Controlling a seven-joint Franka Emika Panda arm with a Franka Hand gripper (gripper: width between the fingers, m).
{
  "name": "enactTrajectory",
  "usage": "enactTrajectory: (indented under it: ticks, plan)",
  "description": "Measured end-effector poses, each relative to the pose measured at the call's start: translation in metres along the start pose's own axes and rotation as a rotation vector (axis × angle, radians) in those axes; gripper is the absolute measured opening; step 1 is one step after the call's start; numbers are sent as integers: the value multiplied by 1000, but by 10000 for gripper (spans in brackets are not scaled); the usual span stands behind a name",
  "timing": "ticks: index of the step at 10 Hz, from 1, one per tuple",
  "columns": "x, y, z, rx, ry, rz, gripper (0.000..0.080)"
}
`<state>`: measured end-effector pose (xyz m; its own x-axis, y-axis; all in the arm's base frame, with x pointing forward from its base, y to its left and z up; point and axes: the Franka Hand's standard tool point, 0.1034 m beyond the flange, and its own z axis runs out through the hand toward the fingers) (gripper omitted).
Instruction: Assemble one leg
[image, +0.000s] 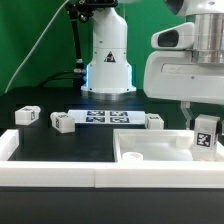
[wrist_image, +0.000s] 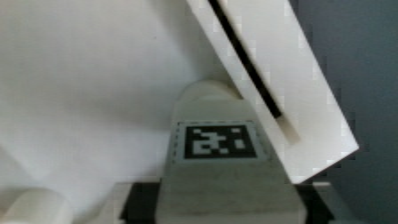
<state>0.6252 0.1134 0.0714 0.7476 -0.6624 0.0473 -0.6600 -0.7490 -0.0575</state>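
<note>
My gripper (image: 204, 128) is shut on a leg (image: 206, 138), a small white post with a tag marker facing the camera. It holds the leg upright over the right end of the white tray-like tabletop (image: 140, 153), close to its surface. In the wrist view the leg (wrist_image: 217, 150) runs out from between the dark fingers (wrist_image: 143, 200), its tag showing, over the tabletop's white floor (wrist_image: 89, 90) and raised rim (wrist_image: 267, 70). I cannot tell whether the leg's tip touches the tabletop.
Three more legs lie on the black table: one at the exterior view's left (image: 27, 115), one beside it (image: 63, 122), one mid-table (image: 153, 122). The marker board (image: 100, 118) lies between the last two. A white border rail (image: 60, 170) runs along the front. The robot base (image: 107, 60) stands behind.
</note>
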Motion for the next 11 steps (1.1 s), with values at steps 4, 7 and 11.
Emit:
enactTrajectory:
  ticks: [4,7,11]
  plan:
    - [-5,-2,1,15,7,557,290]
    - [-10,-5,0,17,25,950,290]
    - [-9,-5,0,35,-16,1213,290]
